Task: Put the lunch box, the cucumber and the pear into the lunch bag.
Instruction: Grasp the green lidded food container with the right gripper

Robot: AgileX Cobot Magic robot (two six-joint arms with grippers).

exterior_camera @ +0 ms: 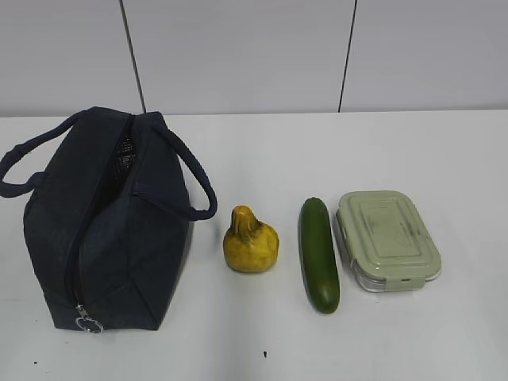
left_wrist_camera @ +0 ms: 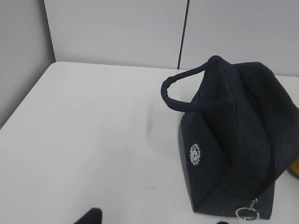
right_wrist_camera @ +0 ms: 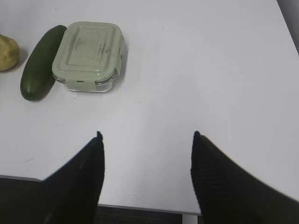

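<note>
The dark navy lunch bag (exterior_camera: pixel 119 238) stands at the left of the white table, its top slit gaping at the far end. Its ring pull (exterior_camera: pixel 89 323) hangs at the near end. To its right, in a row, are the yellow pear (exterior_camera: pixel 250 242), the dark green cucumber (exterior_camera: pixel 318 254) and the sage-lidded lunch box (exterior_camera: pixel 386 238). Neither gripper shows in the exterior view. My left gripper (left_wrist_camera: pixel 154 221) shows only its fingertips (left_wrist_camera: pixel 88 217), set wide apart over bare table left of the lunch bag (left_wrist_camera: pixel 233 140). My right gripper (right_wrist_camera: pixel 147 135) is open and empty, well short of the lunch box (right_wrist_camera: pixel 88 53) and cucumber (right_wrist_camera: pixel 41 63).
Grey wall panels stand behind the table. The table's near edge (right_wrist_camera: pixel 140 205) runs just under my right gripper's fingers. The table's left edge (left_wrist_camera: pixel 23 98) slants away in the left wrist view. The bag's two loop handles (exterior_camera: pixel 194 178) stick out to either side.
</note>
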